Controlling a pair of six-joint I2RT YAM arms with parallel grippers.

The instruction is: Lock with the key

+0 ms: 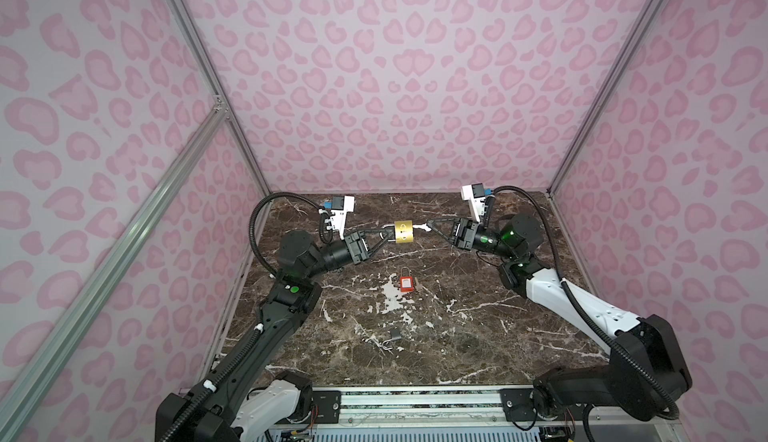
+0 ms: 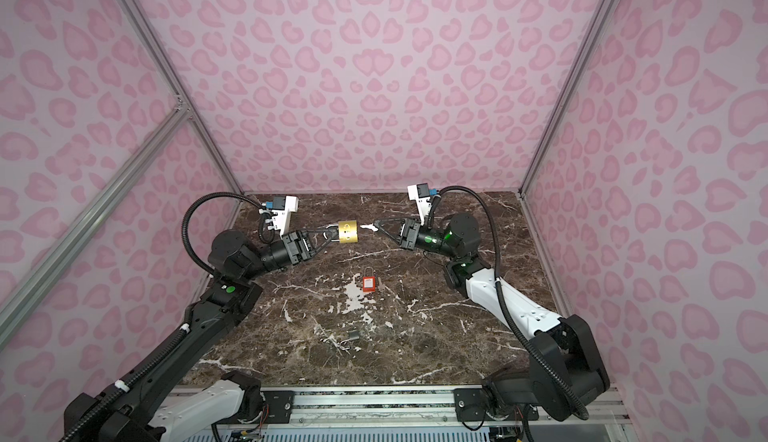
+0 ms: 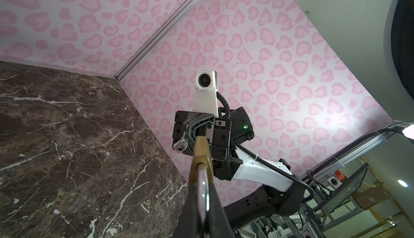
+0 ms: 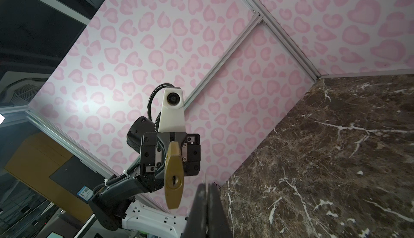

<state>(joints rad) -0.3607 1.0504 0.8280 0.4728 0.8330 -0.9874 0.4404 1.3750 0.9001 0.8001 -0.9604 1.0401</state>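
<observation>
A brass padlock (image 1: 404,232) (image 2: 348,232) hangs above the back of the table between my two grippers. My left gripper (image 1: 388,234) (image 2: 332,234) (image 3: 202,203) is shut on its steel shackle (image 3: 203,187). The lock's keyhole (image 4: 173,180) faces my right gripper (image 1: 430,225) (image 2: 376,224) (image 4: 207,187). That gripper is shut on the key (image 1: 420,227) (image 3: 180,144). In the right wrist view the key's blade (image 4: 205,177) shows only as a thin edge. The key's tip sits just beside the lock body, off to one side of the keyhole and outside it.
A red padlock (image 1: 405,282) (image 2: 367,284) lies flat mid-table. A small dark padlock (image 1: 394,336) (image 2: 352,337) with its shackle swung out lies nearer the front. The dark marble table (image 1: 498,336) is boxed in by pink patterned walls and aluminium posts.
</observation>
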